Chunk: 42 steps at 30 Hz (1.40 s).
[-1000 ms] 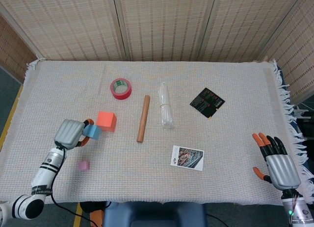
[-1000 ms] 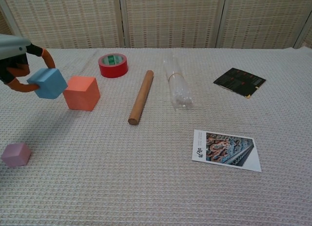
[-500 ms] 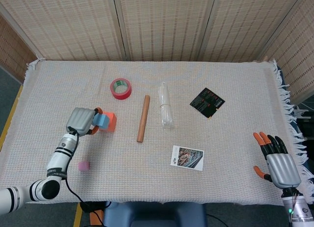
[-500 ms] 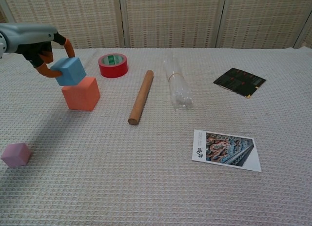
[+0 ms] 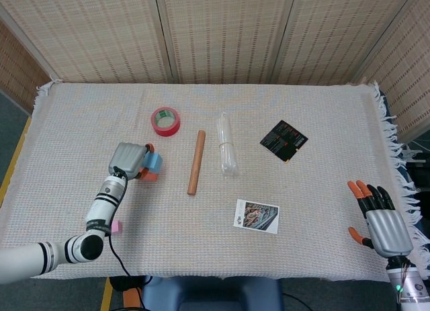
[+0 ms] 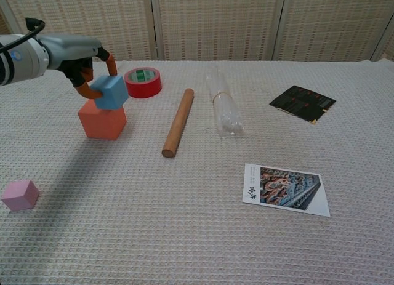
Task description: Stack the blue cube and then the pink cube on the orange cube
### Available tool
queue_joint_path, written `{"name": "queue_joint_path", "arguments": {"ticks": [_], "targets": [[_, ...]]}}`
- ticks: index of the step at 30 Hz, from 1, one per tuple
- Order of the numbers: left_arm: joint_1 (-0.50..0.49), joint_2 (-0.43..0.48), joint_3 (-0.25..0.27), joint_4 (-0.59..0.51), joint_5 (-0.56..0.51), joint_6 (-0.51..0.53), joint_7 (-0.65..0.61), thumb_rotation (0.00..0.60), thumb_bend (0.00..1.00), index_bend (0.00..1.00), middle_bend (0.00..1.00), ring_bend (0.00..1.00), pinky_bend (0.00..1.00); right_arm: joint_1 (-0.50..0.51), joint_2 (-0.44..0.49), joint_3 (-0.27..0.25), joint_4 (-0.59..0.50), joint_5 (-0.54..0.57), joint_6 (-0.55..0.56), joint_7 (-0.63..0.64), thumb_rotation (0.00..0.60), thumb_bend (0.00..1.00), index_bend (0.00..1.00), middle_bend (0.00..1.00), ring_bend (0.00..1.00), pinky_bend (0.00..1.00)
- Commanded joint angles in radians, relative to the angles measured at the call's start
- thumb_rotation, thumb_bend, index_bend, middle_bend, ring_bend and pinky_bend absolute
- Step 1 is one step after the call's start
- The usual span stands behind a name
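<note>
My left hand [image 5: 130, 159] [image 6: 86, 63] holds the blue cube [image 6: 111, 92] [image 5: 154, 162] between its orange fingertips, right above the orange cube [image 6: 101, 120]. The blue cube sits tilted over the orange cube's top right part; whether they touch I cannot tell. In the head view the orange cube [image 5: 149, 176] shows only as a sliver under the hand. The pink cube [image 6: 20, 194] [image 5: 115, 226] lies alone near the table's front left. My right hand [image 5: 379, 220] hovers at the front right edge, fingers spread, holding nothing.
A red tape roll [image 5: 165, 120] lies behind the cubes. A wooden dowel [image 5: 195, 161], a clear plastic sleeve [image 5: 227, 144], a black card [image 5: 283, 140] and a picture card [image 5: 256, 215] lie to the right on the woven cloth [image 5: 322, 183].
My left hand has carried the blue cube rightward and away from me, from beside the orange cube to above it. The right hand has barely moved.
</note>
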Motion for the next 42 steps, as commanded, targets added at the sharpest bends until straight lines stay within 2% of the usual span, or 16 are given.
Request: {"name": "queue_joint_path", "arguments": {"ticks": [1,15,24,35,42], "targets": [[-0.01,-0.008,0.003,0.015,-0.01,0.008,-0.001,0.6,0.37,0.54,1.0,1.0,1.0,0.0,0.002,0.001,-0.001,0.001,0.0,0.002,0.6,0.15,0.0,0.0,0.0,0.0],[-0.015,-0.01,0.045,0.071,-0.02,0.024,-0.005,0.6,0.37,0.54,1.0,1.0,1.0,0.006,0.004,0.003,0.0,0.003,-0.004,0.005,0.6,0.15,0.0,0.0,0.0,0.0],[-0.014,-0.003,0.063,0.057,-0.016,0.028,-0.01,0.6,0.37,0.51,1.0,1.0,1.0,0.005,0.002,0.003,0.0,0.006,-0.002,0.001,0.6,0.15,0.0,0.0,0.0,0.0],[-0.009,0.004,0.072,0.047,0.005,0.035,-0.032,0.6,0.34,0.28,1.0,1.0,1.0,0.005,0.0,0.003,-0.004,0.008,0.001,-0.006,0.6,0.16,0.0,0.0,0.0,0.0],[-0.008,0.006,0.082,0.034,0.023,0.048,-0.026,0.6,0.33,0.19,1.0,1.0,1.0,0.001,-0.003,0.004,-0.001,0.002,0.014,-0.003,0.6,0.15,0.0,0.0,0.0,0.0]]}}
